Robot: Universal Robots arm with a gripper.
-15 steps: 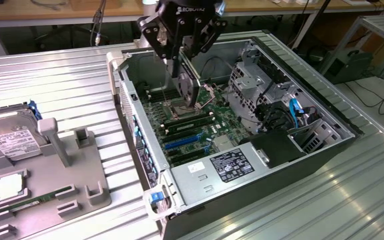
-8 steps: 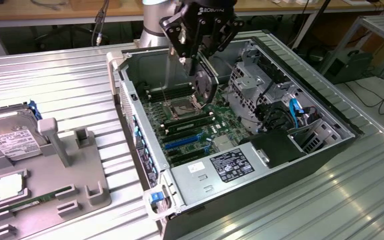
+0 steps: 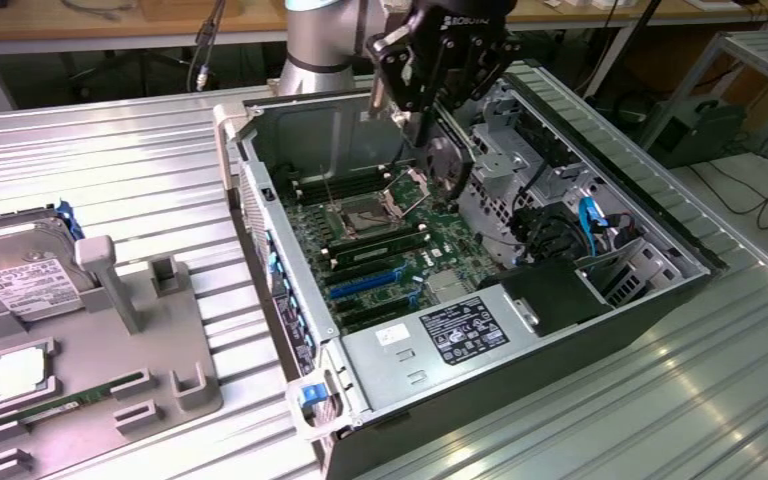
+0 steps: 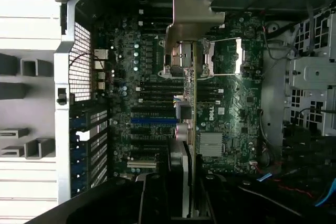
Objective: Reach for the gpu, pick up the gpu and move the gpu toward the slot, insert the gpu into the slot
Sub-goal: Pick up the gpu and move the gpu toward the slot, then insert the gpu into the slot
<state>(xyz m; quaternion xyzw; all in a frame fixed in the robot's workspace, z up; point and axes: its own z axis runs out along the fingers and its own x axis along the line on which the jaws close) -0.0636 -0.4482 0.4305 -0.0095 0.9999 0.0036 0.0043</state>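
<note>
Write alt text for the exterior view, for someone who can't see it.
A robot arm's claw holds the gpu over the green motherboard of an open computer case, apart from the blue slot. On the exterior view's left, a hard drive rests in a grey holder.

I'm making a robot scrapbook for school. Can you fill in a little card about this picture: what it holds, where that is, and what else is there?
pincer: shut on the gpu
gpu: held above the green motherboard, not in the slot
slot: blue, empty, inside the open computer case
nearby: hard drive in a grey holder, exterior view's left
</note>
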